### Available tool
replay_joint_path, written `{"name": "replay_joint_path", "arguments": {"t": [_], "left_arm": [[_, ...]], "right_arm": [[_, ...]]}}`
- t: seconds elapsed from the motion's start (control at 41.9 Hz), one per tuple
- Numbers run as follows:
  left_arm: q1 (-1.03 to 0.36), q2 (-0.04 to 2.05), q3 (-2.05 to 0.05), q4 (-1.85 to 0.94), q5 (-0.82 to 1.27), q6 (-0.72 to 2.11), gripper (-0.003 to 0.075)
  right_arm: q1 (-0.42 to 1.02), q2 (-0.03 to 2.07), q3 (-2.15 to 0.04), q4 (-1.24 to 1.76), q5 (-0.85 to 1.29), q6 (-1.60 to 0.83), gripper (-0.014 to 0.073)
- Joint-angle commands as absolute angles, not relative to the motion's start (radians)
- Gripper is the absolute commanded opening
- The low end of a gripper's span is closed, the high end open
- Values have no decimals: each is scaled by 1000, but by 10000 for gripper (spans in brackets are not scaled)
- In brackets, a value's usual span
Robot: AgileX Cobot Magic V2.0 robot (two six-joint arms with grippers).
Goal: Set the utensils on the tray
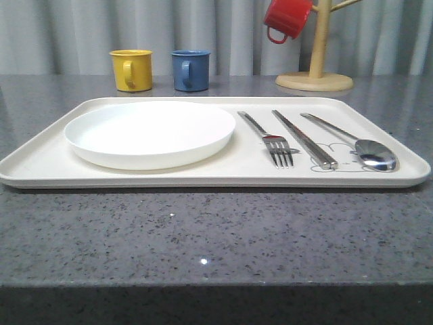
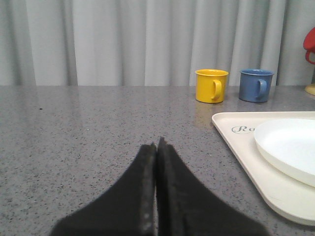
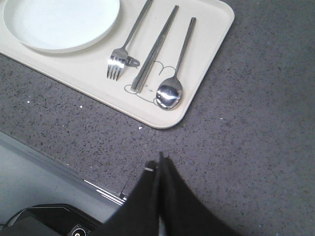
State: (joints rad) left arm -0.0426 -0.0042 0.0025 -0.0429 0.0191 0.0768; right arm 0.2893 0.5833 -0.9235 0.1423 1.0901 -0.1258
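the cream tray (image 1: 40,161) is lying on the grey counter (image 1: 216,237), carrying a white plate (image 1: 150,133) on its left half and, on its right half, the fork (image 1: 270,140), the chopsticks (image 1: 304,139) and the spoon (image 1: 358,145) lying side by side (fork leftmost, spoon rightmost). the left gripper (image 2: 156,147) is hovering over bare counter left of the tray, its fingers (image 2: 142,196) pressed together holding nothing. the right gripper (image 3: 160,162) is hanging near the tray's near right corner, fingers (image 3: 174,206) likewise closed and empty. a yellow mug (image 1: 131,70) and a blue mug (image 1: 190,70) are standing beyond the tray.

White plate (image 1: 150,133), three mugs (image 1: 131,70), perhaps enamel.
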Motion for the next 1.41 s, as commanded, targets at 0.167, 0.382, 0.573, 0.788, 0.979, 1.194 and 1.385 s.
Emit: {"name": "replay_joint_path", "arguments": {"t": [0.167, 0.382, 0.573, 0.788, 0.979, 1.194, 1.385], "left_arm": [[-39, -28, 3, -52, -71, 72, -18], [-39, -28, 3, -52, -71, 72, -18], [-39, -28, 3, -52, -71, 72, -18], [-39, -28, 3, -52, -71, 72, -18], [-39, -28, 3, -52, -71, 72, -18], [-39, -28, 3, -52, -71, 72, -18], [-39, -28, 3, -52, -71, 72, -18]], "right_arm": [[289, 586, -946, 139, 1034, -126, -69], [289, 586, -946, 139, 1034, -126, -69], [234, 512, -893, 128, 955, -127, -69], [4, 172, -381, 112, 304, -127, -69], [-29, -30, -54, 113, 64, -126, -69], [9, -31, 14, 113, -26, -126, -69], [5, -30, 14, 113, -28, -126, -69]]}}
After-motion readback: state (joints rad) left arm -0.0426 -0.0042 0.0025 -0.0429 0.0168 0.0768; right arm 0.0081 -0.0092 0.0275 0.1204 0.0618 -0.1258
